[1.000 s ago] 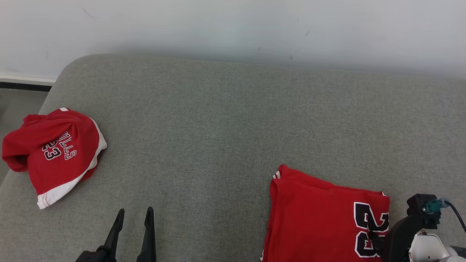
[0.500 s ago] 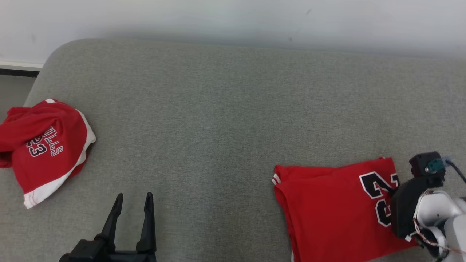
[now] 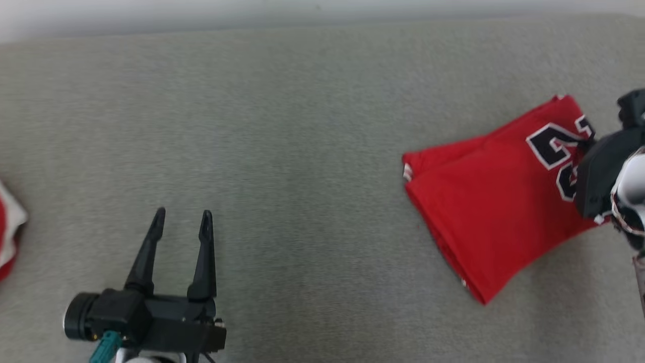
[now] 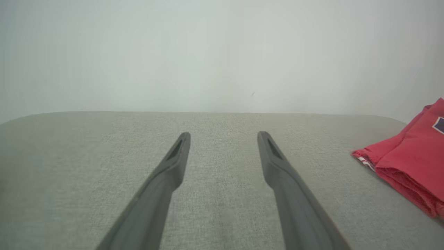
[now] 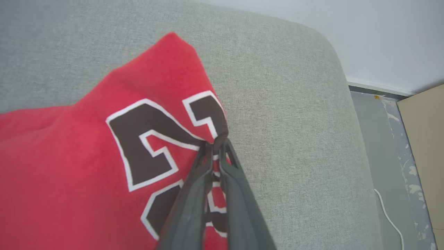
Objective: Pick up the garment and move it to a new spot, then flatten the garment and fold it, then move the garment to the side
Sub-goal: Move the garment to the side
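Grey upholstered surface (image 3: pixel 302 126) spans the head view, with a pale wall (image 4: pixel 222 52) behind it. The folded red garment (image 3: pixel 484 212), with black numerals edged in white, lies tilted on the right part of the surface. One folded corner points toward the robot.

Right gripper (image 5: pixel 216 145): fingers pressed together on the garment's numbered edge, and the fabric gathers into the tips.

Left gripper (image 3: pixel 183 214): fingers spread wide, holding nothing, over bare upholstery and well apart from the garment. Contact with the surface cannot be told.

A second red-and-white cloth (image 3: pixel 9 237) is cut off at the left edge. A thin white cable (image 5: pixel 390 215) lies on the floor (image 5: pixel 378 139) past the end of the surface.
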Motion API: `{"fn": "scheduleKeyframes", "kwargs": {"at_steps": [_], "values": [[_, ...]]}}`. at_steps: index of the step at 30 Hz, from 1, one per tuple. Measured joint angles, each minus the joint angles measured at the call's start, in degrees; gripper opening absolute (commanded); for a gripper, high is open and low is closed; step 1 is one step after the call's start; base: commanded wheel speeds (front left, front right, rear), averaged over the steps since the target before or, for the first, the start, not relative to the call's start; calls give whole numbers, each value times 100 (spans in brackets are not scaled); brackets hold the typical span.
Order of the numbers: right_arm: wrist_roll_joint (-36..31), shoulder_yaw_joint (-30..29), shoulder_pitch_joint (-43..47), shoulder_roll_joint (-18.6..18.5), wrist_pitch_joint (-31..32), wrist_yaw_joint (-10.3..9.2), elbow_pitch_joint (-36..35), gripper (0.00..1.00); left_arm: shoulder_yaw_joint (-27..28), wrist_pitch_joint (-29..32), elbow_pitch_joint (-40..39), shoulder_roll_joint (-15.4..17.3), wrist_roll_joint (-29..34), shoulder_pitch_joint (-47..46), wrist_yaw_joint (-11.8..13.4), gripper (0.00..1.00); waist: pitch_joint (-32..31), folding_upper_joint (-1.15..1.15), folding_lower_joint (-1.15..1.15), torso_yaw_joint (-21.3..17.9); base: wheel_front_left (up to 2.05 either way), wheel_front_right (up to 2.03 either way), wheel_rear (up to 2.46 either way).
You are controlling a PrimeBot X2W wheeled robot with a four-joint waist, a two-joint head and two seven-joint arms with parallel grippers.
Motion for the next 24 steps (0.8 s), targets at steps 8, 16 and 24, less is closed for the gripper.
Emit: {"fn": "scheduleKeyframes", "kwargs": {"at_steps": [8,16,24], "values": [[-321,-394,-695,-64,-476,0,676,0,-208,0,-328,148,270,-332,-29,100,538,-1,0,-621,0,0,0],[-800,-1095,-1006,-124,-1172,0,1133,0,-584,-1,-531,431,286,-521,-37,100,1105,0,0,-1044,0,0,0],[-1196,-1477,-1291,-134,-2098,0,1388,0,-847,-1,-645,637,293,-641,-37,100,1559,0,-1,-1293,0,0,0]]}}
